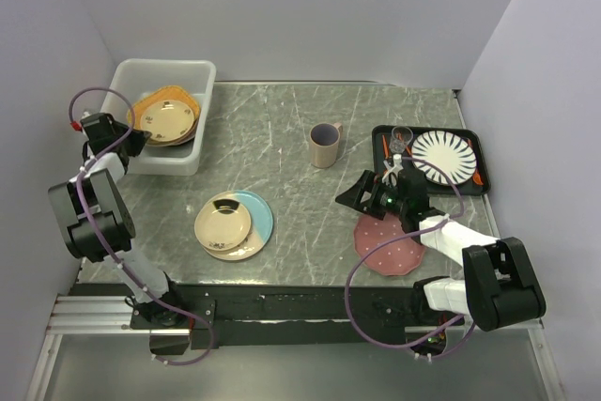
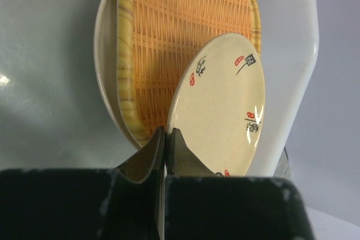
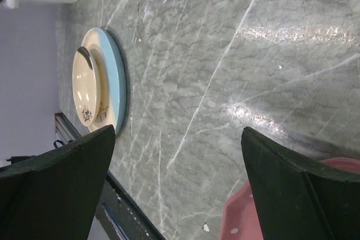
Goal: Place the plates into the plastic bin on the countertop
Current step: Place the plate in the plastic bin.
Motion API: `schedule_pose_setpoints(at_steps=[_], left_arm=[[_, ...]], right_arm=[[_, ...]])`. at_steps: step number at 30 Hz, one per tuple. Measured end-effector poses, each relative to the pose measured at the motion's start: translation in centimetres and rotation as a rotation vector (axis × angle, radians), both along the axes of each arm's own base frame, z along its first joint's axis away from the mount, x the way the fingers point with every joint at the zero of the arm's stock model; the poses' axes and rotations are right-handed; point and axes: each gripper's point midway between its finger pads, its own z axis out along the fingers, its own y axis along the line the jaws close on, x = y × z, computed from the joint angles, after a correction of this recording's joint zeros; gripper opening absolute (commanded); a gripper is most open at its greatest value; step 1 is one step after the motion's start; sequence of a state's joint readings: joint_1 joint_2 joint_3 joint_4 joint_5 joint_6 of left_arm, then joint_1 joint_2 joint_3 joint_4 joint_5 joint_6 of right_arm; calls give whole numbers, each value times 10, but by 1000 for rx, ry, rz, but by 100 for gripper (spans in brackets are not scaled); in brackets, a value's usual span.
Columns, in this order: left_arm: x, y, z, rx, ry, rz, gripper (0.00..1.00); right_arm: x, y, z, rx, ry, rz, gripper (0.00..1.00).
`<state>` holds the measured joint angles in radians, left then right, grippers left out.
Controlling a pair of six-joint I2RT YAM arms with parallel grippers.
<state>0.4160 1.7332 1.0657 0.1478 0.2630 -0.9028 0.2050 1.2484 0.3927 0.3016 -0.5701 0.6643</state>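
Your plastic bin (image 1: 202,77) looks smooth, milky and translucent. In it you have a woven wicker tray (image 2: 180,43) and a glossy glazed cream plate (image 2: 225,105). Your countertop (image 3: 236,82) looks like polished stone, glaring, finely scratched. The pink plate (image 1: 385,253) looks duller.

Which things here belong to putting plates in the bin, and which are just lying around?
Job: plastic bin; red-marked cream plate, pinched by the left gripper; woven plate already in the bin; floral cream plate on the cream-and-blue plate; pink dotted plate.
Lying about: beige mug; black tray; striped plate on it.
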Motion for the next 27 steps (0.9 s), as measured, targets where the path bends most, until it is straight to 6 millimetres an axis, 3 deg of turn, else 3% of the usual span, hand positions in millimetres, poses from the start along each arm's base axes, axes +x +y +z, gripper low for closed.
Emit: schedule_pose_setpoints(at_steps=[14,17,20,22,27], left_arm=[[7,-8,-8,15,20,-35,36],[6,-8,-8,14,21,-34,52],[7,-7,-7,24,20,-37,85],[7,-7,-4,31,12,-35,97],[1,-12,21,65,-47,-43,99]], right_arm=[[-1,1,-1,0,6,6,100],[-2,2,-1,0,7,10,100],[-3,4,-1,0,7,18,100],[-4,6,-1,-1,6,24,100],[-7,16,3,0,-2,57,100]])
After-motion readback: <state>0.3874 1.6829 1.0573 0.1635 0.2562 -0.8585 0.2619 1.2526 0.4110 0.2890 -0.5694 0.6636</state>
